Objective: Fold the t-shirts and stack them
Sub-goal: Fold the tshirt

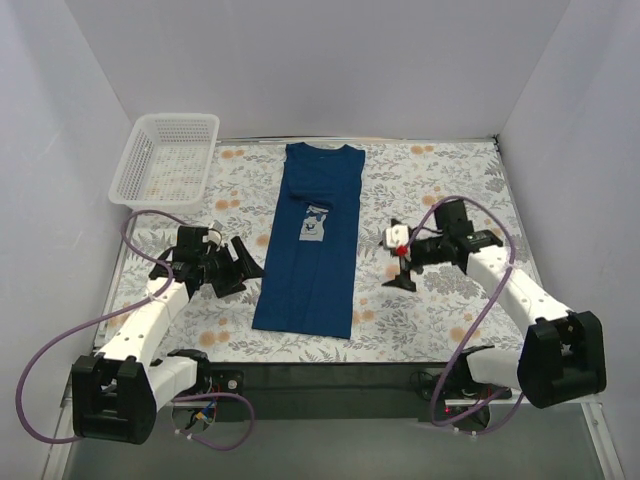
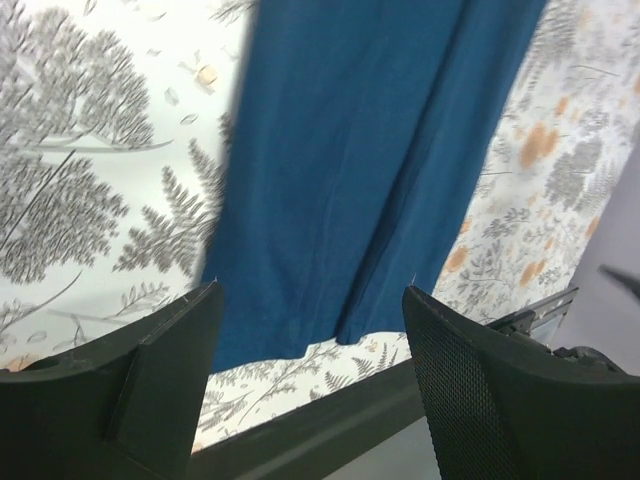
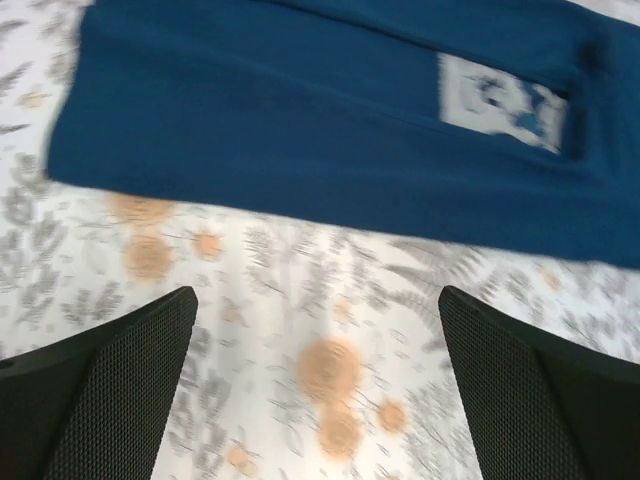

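Observation:
A navy t-shirt (image 1: 310,270) lies flat in the middle of the floral tablecloth, folded into a long narrow strip, collar at the far end and hem toward me. Its pale print (image 1: 314,228) faces up near the middle. My left gripper (image 1: 245,272) hovers just left of the strip's lower half, open and empty; its wrist view shows the shirt's hem end (image 2: 350,150) beyond the left gripper (image 2: 312,295). My right gripper (image 1: 392,257) is to the right of the shirt, open with nothing in it. The right wrist view has the shirt (image 3: 300,130) and print (image 3: 495,100) beyond the right gripper (image 3: 317,295).
A white mesh basket (image 1: 168,158) stands at the far left corner. White walls close in the left, back and right sides. The table's dark front edge (image 1: 330,375) runs just below the shirt's hem, and it also crosses the left wrist view as the dark front edge (image 2: 320,420).

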